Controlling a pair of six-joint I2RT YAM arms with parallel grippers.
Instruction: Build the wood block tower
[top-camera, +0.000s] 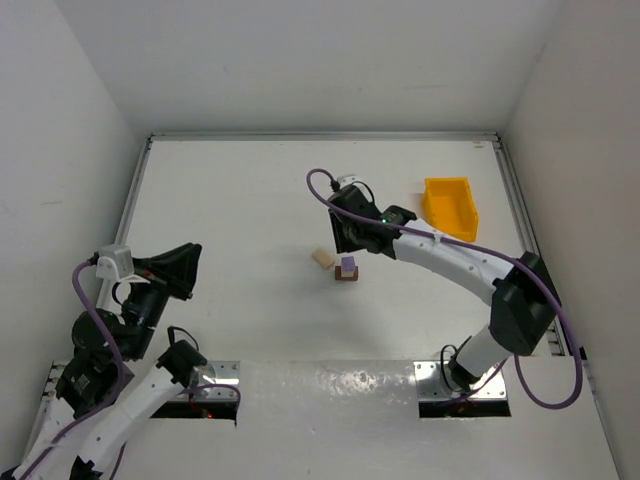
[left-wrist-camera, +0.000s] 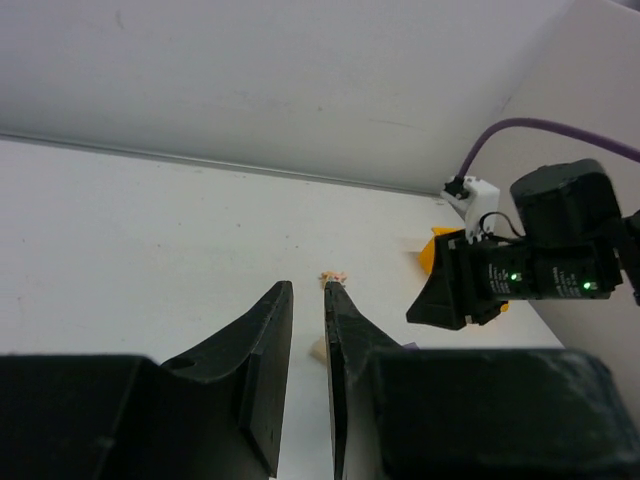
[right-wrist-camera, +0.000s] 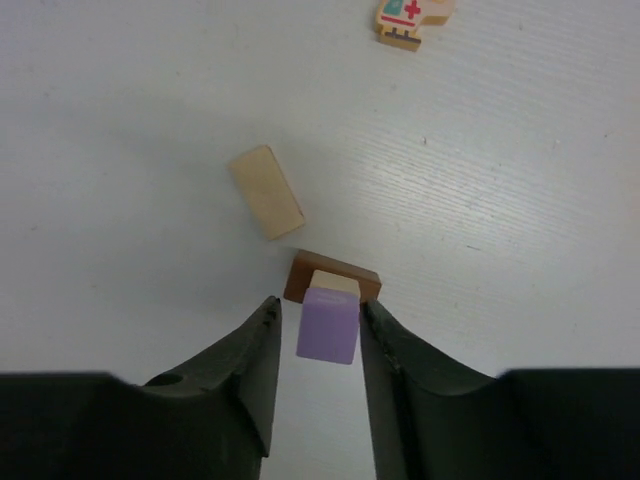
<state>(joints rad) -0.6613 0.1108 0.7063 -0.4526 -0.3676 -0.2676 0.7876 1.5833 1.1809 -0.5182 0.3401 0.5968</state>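
Note:
The tower stands mid-table: a purple block (right-wrist-camera: 328, 325) on a light tan block (right-wrist-camera: 336, 283) on a flat dark brown block (right-wrist-camera: 304, 276). It also shows in the top view (top-camera: 348, 270). My right gripper (right-wrist-camera: 318, 303) hangs over it, open, its jaws on either side of the purple block. There is a gap on the left, and the right finger is at the block's edge. A loose light tan block (right-wrist-camera: 265, 192) lies just beyond, also visible from above (top-camera: 322, 258). My left gripper (left-wrist-camera: 308, 285) is raised at the left, with only a thin slit between its jaws and nothing in it.
A yellow plastic bin (top-camera: 450, 207) stands at the back right. A small pinkish-tan painted piece (right-wrist-camera: 405, 22) lies beyond the tower. White walls enclose the table on three sides. The left arm (top-camera: 120, 330) is folded near its base.

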